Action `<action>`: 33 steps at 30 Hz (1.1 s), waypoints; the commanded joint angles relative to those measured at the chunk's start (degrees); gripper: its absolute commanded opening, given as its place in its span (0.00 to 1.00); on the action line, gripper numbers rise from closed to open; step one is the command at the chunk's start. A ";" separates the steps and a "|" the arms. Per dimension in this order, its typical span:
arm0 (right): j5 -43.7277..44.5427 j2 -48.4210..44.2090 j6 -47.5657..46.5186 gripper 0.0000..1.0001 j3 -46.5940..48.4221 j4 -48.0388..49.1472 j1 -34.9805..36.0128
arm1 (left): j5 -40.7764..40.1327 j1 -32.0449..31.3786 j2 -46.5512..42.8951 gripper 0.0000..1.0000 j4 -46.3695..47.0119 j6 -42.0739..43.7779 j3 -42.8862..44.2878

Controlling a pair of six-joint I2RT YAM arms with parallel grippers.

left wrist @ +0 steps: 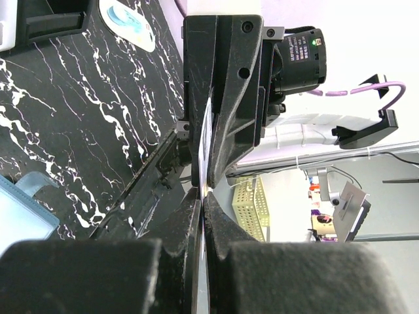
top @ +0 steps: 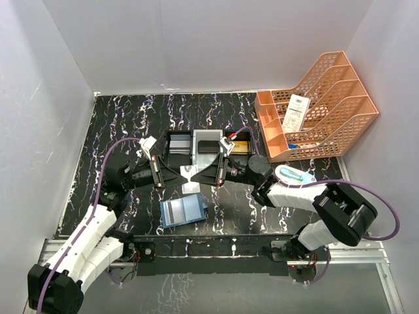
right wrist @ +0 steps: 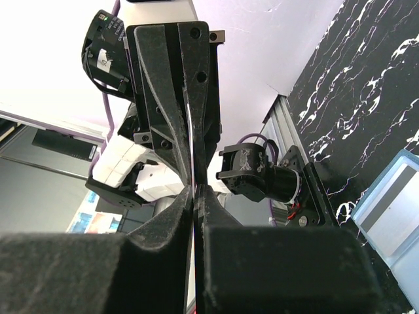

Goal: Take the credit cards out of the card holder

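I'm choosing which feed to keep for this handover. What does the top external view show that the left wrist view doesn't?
Only top external: the orange file rack and the whole open card holder.
Only left wrist: the card seen edge-on, pinched where the pincer tips meet, and a green basket beyond the table.
Both: the left pincer and right pincer shut on that card, plus the oval case.

On the near side of the black-and-white tray [top: 201, 138], the left gripper [top: 182, 174] and right gripper [top: 196, 176] meet tip to tip, both pinching a pale card [top: 190, 187]. Nearer still lies the open teal card holder [top: 184, 210]. An orange file rack [top: 327, 111] stands to the tray's right.
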 commanded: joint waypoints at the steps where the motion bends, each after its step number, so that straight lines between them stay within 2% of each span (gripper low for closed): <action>1: 0.26 -0.71 0.03 0.00 0.81 4.56 -0.06 | 1.89 0.26 -1.00 0.00 0.16 -0.79 -0.52; 2: 0.42 -0.82 -0.25 0.00 0.89 4.25 0.00 | 1.55 0.24 -1.05 0.01 -0.21 -0.65 -0.44; 6: 1.79 -2.33 -1.99 0.00 1.08 1.49 -0.03 | -4.66 0.27 -1.84 0.28 -8.36 4.29 2.15; 8: 3.05 -3.71 -3.94 0.00 1.27 -1.90 0.01 | -9.17 0.24 -2.91 0.45 -14.00 7.77 3.96; 9: 3.72 -4.59 -5.18 0.00 1.41 -4.13 -0.06 | -12.10 0.26 -3.51 0.61 -17.18 9.47 5.05; 10: 4.54 -5.48 -6.56 0.00 1.67 -7.15 -0.01 | -14.52 0.24 -4.15 0.70 -20.85 10.91 5.93; 12: 6.51 -7.87 -9.60 0.00 2.41 -12.54 0.00 | -20.05 0.25 -5.12 0.86 -26.38 13.83 8.07; 14: 8.72 -9.76 -13.23 0.00 3.42 -18.17 -0.04 | -26.71 0.27 -5.67 0.95 -32.31 16.48 10.38; 16: 11.61 -11.43 -16.87 0.00 4.50 -23.42 -0.05 | -32.79 0.22 -5.88 0.98 -36.85 19.18 12.42; 20: 16.87 -13.11 -25.52 0.00 8.34 -34.50 -0.01 | -44.37 0.24 -4.75 0.99 -44.45 23.81 16.95; 24: 22.04 -12.53 -36.70 0.00 14.16 -43.95 0.04 | -53.07 0.27 -3.53 0.99 -45.62 27.06 18.42; 29: 26.88 -10.57 -49.15 0.00 20.44 -49.73 2.40 | -59.62 1.19 3.78 0.99 -45.77 32.48 18.59; 33: 32.13 -7.62 -60.62 0.00 26.00 -53.68 6.32 | -54.54 8.21 6.18 0.99 -43.02 34.57 16.97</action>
